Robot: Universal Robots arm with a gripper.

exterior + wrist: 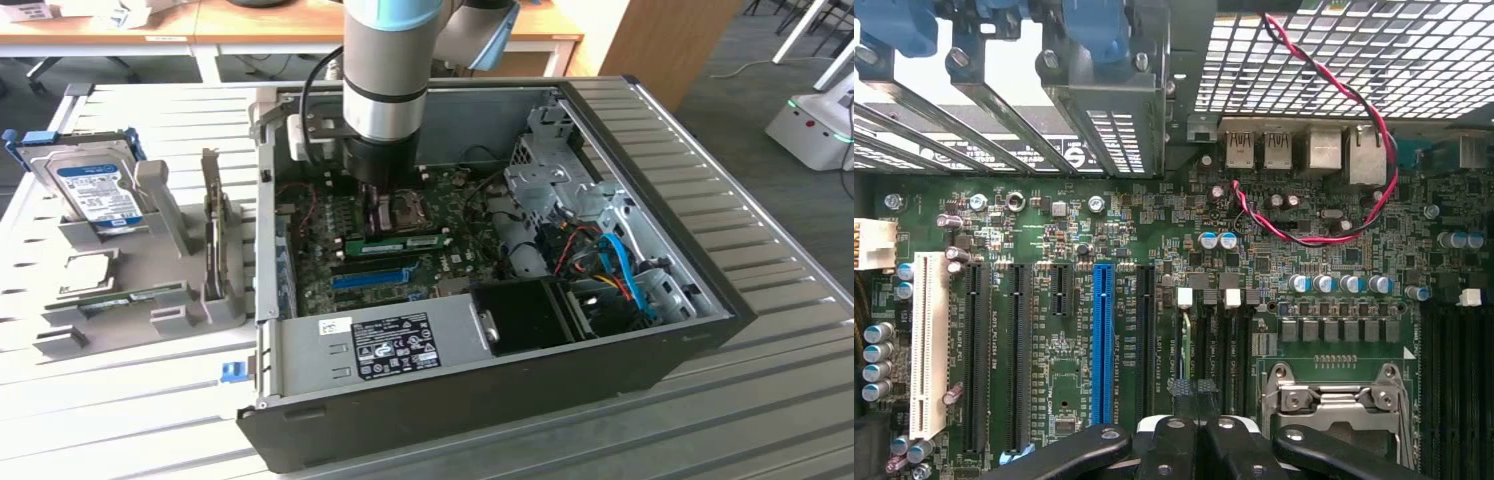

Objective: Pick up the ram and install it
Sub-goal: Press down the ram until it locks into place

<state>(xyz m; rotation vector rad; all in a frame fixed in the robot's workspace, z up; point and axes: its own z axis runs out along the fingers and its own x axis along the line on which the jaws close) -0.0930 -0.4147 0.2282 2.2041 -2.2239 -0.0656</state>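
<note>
Claw point(1199, 440) fingers are pressed together low over the motherboard point(1054, 250) inside the open computer case point(694, 300), near the memory slots and just beside the processor socket point(1344, 400). One ram point(400, 245) stick sits seated on the board, near the blue slot point(370, 277).

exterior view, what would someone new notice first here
The open computer case lies on its side on the metal table, with the robot arm reaching straight down into it over the motherboard. A green ram sits on the board just below the arm, beside a bright blue slot. To the exterior view's left, a hard drive stands upright in a grey holder.
</note>
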